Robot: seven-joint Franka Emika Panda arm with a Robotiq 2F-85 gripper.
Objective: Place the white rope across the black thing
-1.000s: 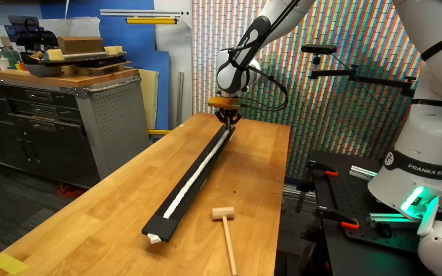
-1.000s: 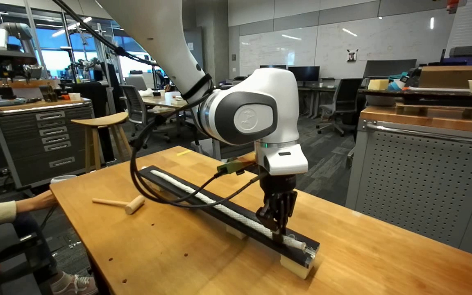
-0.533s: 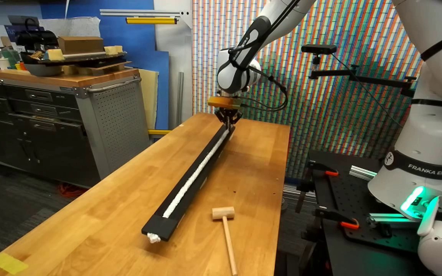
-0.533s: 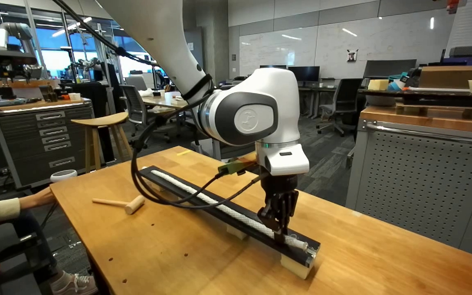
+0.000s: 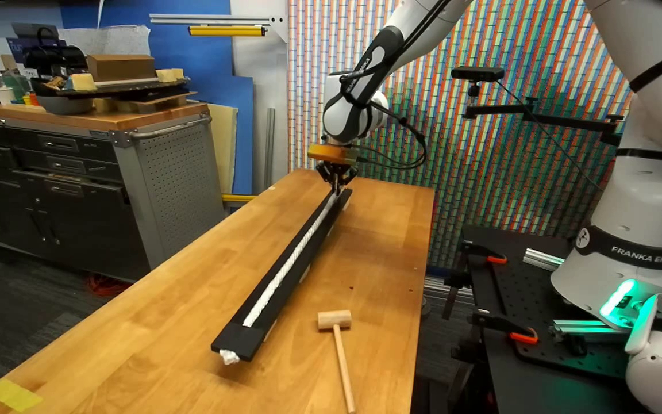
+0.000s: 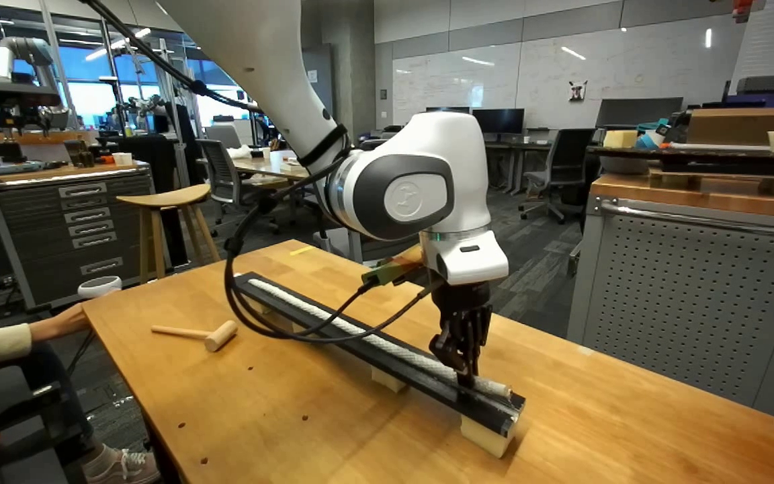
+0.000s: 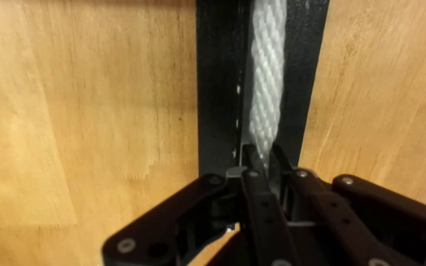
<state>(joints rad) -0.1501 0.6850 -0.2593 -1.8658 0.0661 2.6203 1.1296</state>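
Observation:
The white rope (image 5: 292,264) lies lengthwise along the black bar (image 5: 239,338), shown in both exterior views. In an exterior view, the rope (image 6: 407,351) has its gripped end at the bar's (image 6: 494,413) right end, toward the side away from that camera and seemingly a little raised. My gripper (image 6: 466,380) is shut on the rope near that end, pointing down over the bar. In the wrist view, the fingertips (image 7: 263,155) pinch the rope (image 7: 266,74), which lies right of a narrow groove in the bar (image 7: 218,92). The rope past the fingers is hidden there.
A wooden mallet (image 5: 334,319) lies beside the bar on the wooden table (image 5: 164,322). Pale blocks (image 6: 486,435) hold the bar up. A person's hand (image 6: 68,323) and a white cup (image 6: 99,287) are at a table corner. My cables (image 6: 252,323) loop above the bar.
My gripper has shifted slightly sideways with the rope. The rope's end has moved toward the bar's edge, baring part of the bar's end. The cup beside the person's hand has risen.

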